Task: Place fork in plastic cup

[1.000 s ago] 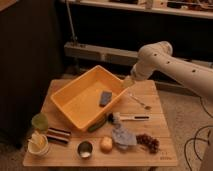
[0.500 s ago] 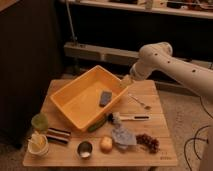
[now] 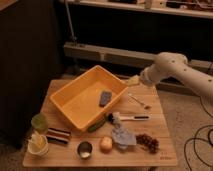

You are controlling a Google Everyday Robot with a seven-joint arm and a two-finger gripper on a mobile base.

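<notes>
The fork (image 3: 139, 102), small and silvery, lies flat on the wooden table (image 3: 160, 130) just right of the yellow bin. At the table's left edge stands the plastic cup (image 3: 39, 122), a light-green tumbler, upright. My gripper (image 3: 132, 81) hangs at the end of the white arm (image 3: 172, 67), over the bin's right corner and a little up and left of the fork. It is open, nothing is seen in it, and it is far from the cup.
The yellow bin (image 3: 75, 102) holds a grey sponge (image 3: 105, 97). A white-handled utensil (image 3: 131, 118), grapes (image 3: 147, 142), a crumpled grey wrapper (image 3: 121, 135), a round fruit (image 3: 106, 144), a metal cup (image 3: 84, 149), a white cup (image 3: 38, 145), a striped packet (image 3: 59, 135) and a green vegetable (image 3: 97, 125) lie along the front.
The arm and gripper have shifted slightly right and down, closer to the fork. Nothing on the table has moved.
</notes>
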